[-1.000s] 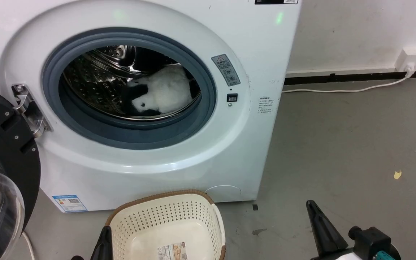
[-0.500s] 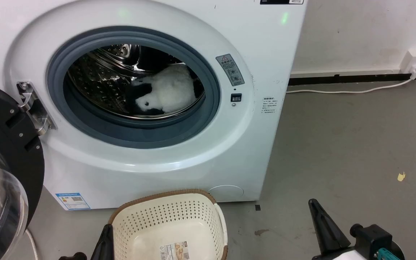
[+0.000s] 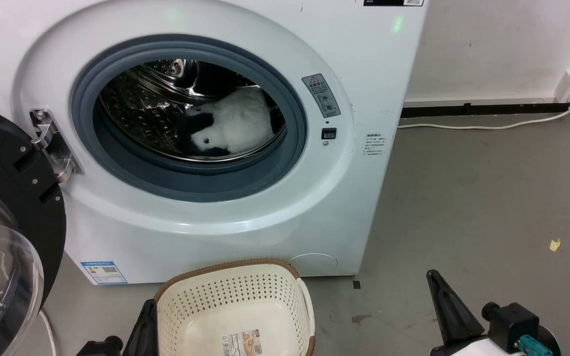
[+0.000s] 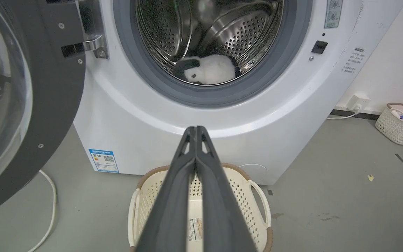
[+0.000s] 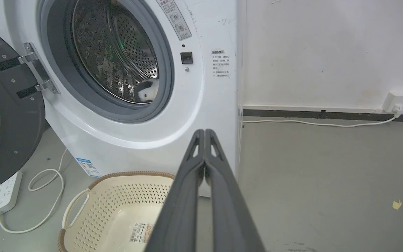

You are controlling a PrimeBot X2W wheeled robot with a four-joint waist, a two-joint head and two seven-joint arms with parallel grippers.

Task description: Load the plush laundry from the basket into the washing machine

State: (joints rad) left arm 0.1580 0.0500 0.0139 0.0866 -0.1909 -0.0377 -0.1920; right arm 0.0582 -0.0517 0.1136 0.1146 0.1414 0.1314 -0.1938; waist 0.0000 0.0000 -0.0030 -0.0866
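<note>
You can see the toy panda (image 3: 240, 123) lying inside the washing machine (image 3: 265, 217), the basket (image 3: 235, 291) on the floor (image 3: 463, 198) just in front, and your left pincer (image 4: 196, 128) and right pincer (image 5: 205, 131) both squeezed shut.

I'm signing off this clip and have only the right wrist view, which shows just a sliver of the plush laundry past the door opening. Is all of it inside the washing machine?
Observer: Yes. The head view shows the whole plush laundry, white with black patches, lying low in the drum of the washing machine.
Operator: Good. Is the left gripper carrying anything?
Observer: No. The left wrist view shows the left gripper with its two fingers pressed together and nothing between them.
</note>
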